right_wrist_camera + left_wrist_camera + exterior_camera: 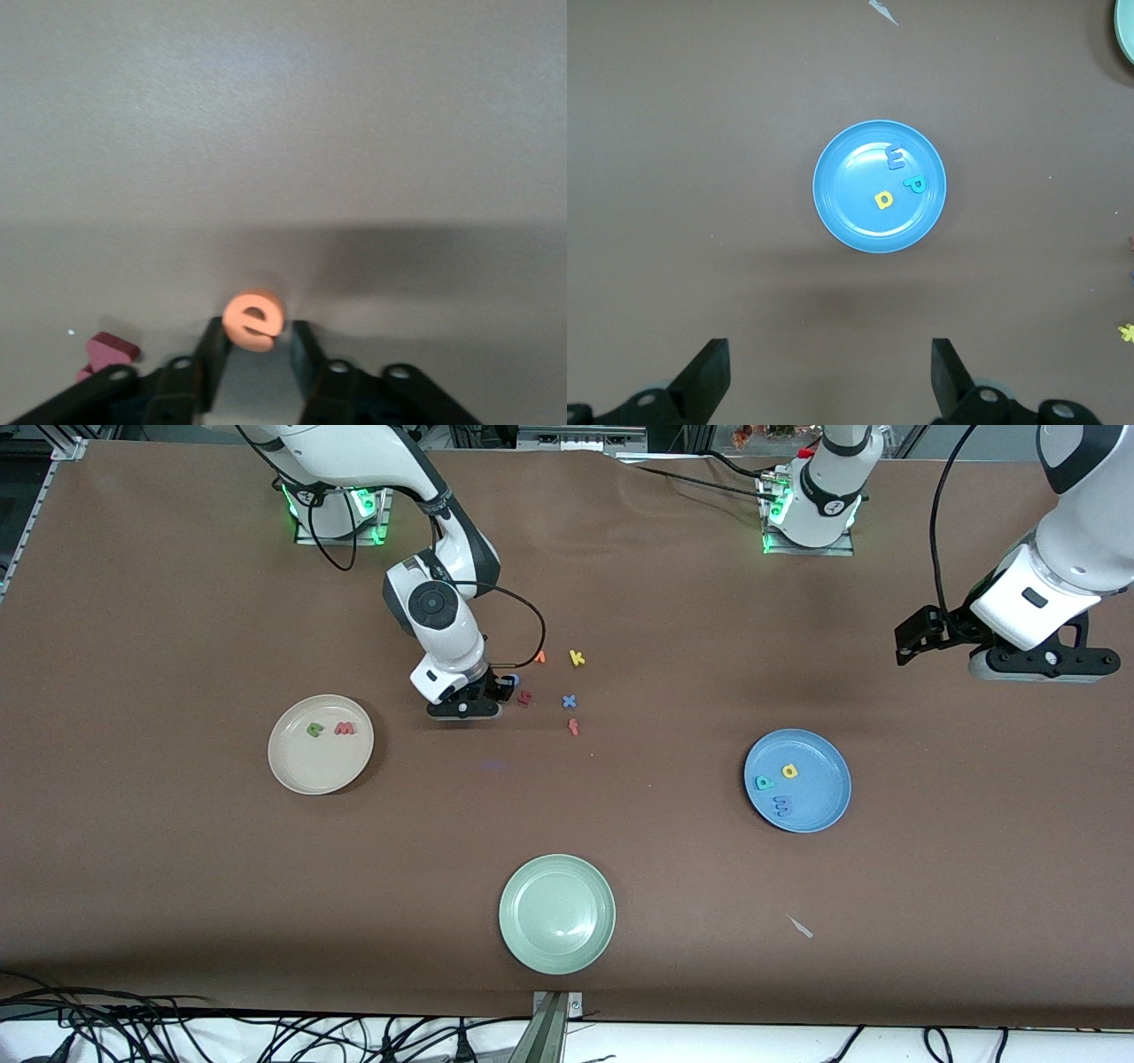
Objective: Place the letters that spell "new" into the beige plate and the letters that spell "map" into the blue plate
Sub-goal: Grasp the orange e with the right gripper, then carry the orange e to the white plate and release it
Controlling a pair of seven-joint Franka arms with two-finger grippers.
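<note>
My right gripper [465, 710] is down at the table among the loose letters, closing on the orange e [254, 320], which sits between its fingertips [214, 341]. The hand hides the e in the front view. The beige plate [288, 771] holds the green n [314, 730] and the red w [345, 729]. The blue plate [824, 802] [846, 208] holds the blue m [895, 158], the teal p [913, 184] and the yellow a [883, 199]. My left gripper [831, 372] hangs open and empty in the air at the left arm's end of the table.
Loose letters lie beside the right hand: a blue o [512, 680], a dark red letter [524, 698], a yellow k [577, 657], a blue x [569, 701], a red f [574, 727]. A pale green plate [556, 913] stands nearest the front camera.
</note>
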